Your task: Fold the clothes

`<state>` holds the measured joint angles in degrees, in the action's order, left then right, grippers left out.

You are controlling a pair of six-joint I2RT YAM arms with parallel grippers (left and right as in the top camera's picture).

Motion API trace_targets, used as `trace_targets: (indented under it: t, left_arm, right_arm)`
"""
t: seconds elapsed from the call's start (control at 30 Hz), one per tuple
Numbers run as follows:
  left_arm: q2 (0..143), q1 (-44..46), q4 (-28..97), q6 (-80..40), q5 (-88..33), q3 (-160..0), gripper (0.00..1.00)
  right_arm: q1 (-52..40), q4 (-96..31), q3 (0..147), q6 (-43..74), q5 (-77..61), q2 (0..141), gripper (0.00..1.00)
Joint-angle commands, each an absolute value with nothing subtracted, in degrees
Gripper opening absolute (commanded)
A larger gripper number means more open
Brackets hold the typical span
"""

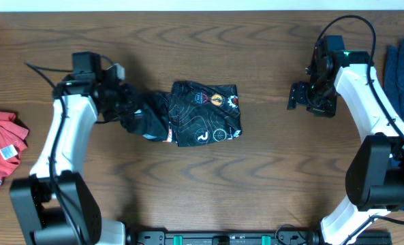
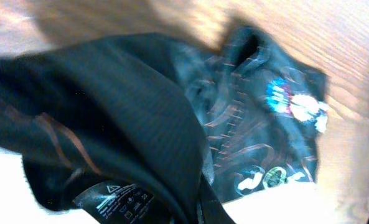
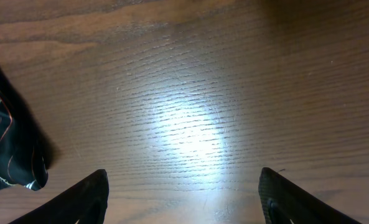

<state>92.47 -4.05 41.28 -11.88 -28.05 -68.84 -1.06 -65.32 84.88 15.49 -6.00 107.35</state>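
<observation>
Overhead: L jaws grip black jersey (image 1: pixel 205 112).

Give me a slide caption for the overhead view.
Left end effector grips the black jersey on the wooden table; right end effector open, apart.

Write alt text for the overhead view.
The left gripper is shut on the left end of a bunched black jersey mid-table. The right gripper is open over bare table to its right. A red shirt lies at the left edge, a dark blue garment at the right edge.
</observation>
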Motion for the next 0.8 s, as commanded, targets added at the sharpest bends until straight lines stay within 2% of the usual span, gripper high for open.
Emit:
trace_targets:
  t: [0.0,0.17,0.47,0.5,0.6,0.63,0.67,0.77]
  left_arm:
    - [89.58,-0.49,40.75,-9.52,-27.38,-70.43,0.06]
    - [89.49,8.6,40.12,-4.91,-27.11,-70.43,0.06]
    - [91.53,23.53,31.97,-4.67,-18.68,-70.43,0.08]
    - [92.16,24.45,31.11,-4.49,-18.5,-70.43,0.1]
    - [95.13,26.09,29.78,-4.51,-18.52,-70.41,0.26]
    - [96.73,26.48,29.28,-4.54,-18.59,-70.41,0.38]
    - [98.3,26.85,28.69,-4.54,-18.79,-70.41,0.43]
    - [103.77,28.03,25.54,-4.78,-19.22,-70.43,0.42]
  right_arm:
    - [-0.75,-65.36,84.64,15.16,-6.46,107.26,0.75]
    - [-0.78,-65.8,84.64,15.14,-6.72,107.26,0.75]
    - [-0.78,-67.09,84.64,14.26,-8.38,107.26,0.69]
    - [-0.78,-67.35,84.64,14.09,-8.84,107.26,0.7]
    - [-0.82,-68.53,84.64,14.06,-9.34,107.26,0.7]
    - [-0.82,-68.99,84.64,14.04,-9.32,107.26,0.69]
    - [-0.82,-69.36,84.64,14.06,-9.32,107.26,0.68]
    - [-0.82,-70.41,84.64,14.06,-9.32,107.26,0.64]
